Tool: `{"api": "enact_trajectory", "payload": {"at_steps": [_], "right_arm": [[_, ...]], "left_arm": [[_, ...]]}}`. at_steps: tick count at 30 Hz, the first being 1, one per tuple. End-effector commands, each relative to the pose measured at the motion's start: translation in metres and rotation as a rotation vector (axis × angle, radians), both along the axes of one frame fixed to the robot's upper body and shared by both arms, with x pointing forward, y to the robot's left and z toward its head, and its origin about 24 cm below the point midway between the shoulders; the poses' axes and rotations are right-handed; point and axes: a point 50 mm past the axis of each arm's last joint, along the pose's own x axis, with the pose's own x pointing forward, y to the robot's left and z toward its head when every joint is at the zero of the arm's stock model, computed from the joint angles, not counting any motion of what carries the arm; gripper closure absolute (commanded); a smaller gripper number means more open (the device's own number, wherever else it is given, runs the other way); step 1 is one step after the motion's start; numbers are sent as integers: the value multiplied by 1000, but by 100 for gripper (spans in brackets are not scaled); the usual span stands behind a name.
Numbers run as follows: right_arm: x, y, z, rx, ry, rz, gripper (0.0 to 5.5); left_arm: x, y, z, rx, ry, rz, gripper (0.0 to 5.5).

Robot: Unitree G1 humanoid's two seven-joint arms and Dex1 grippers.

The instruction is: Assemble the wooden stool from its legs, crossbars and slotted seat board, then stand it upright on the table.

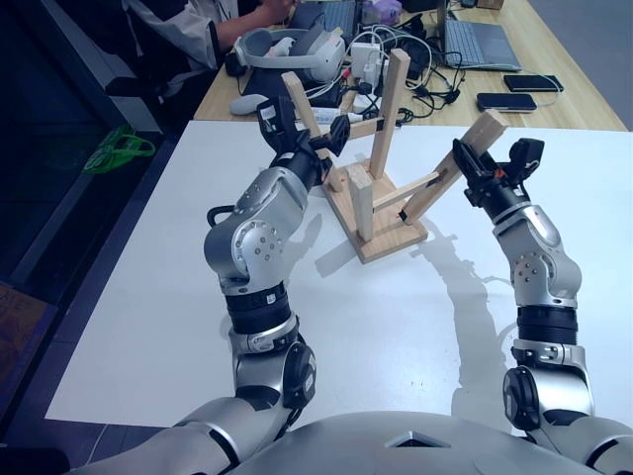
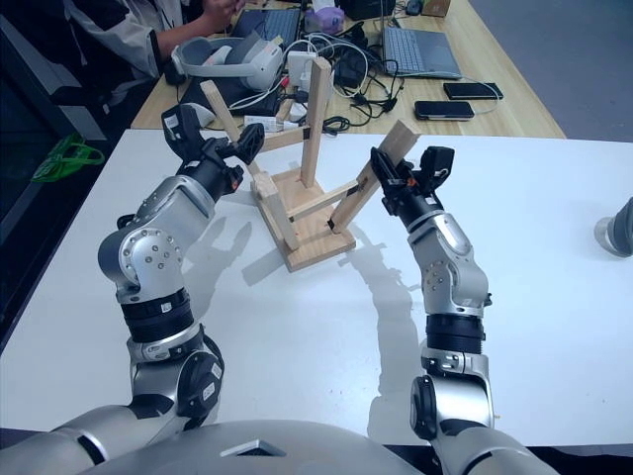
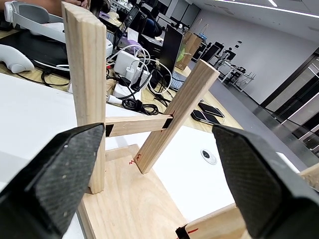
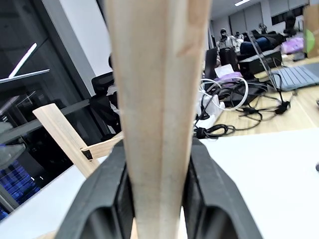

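Observation:
The wooden stool lies upside down on the white table (image 1: 178,327), its slotted seat board (image 1: 393,240) flat and tilted legs pointing up. Crossbars (image 1: 363,128) join the legs. My left gripper (image 1: 305,129) stands open in front of the far left leg (image 1: 298,99); in the left wrist view one finger (image 3: 55,184) lies in front of that leg (image 3: 87,89) and the other finger (image 3: 254,184) is well apart. My right gripper (image 1: 475,170) is shut on the right leg (image 1: 482,132), which shows clamped between its fingers (image 4: 107,199) in the right wrist view.
Behind the white table a wooden desk (image 1: 554,109) carries a headset (image 1: 287,47), cables, a laptop (image 2: 420,49) and phones (image 1: 506,101). A person sits at its far left. A grey object (image 2: 615,226) stands at the table's right edge.

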Motion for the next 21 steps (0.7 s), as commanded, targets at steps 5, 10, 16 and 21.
{"api": "enact_trajectory", "payload": {"at_steps": [5,10,16,21], "right_arm": [[-6,-4,-15,-45,139,101,450],[-1,0,-8,-131,158,177,450],[12,12,7,-268,176,265,450],[23,17,12,-325,193,319,450]], "left_arm": [[2,-6,-2,-10,-9,-6,149],[2,-8,-3,-19,-14,-6,149],[4,-10,-4,-31,-23,-2,149],[5,-11,-4,-35,-29,-4,149]]}}
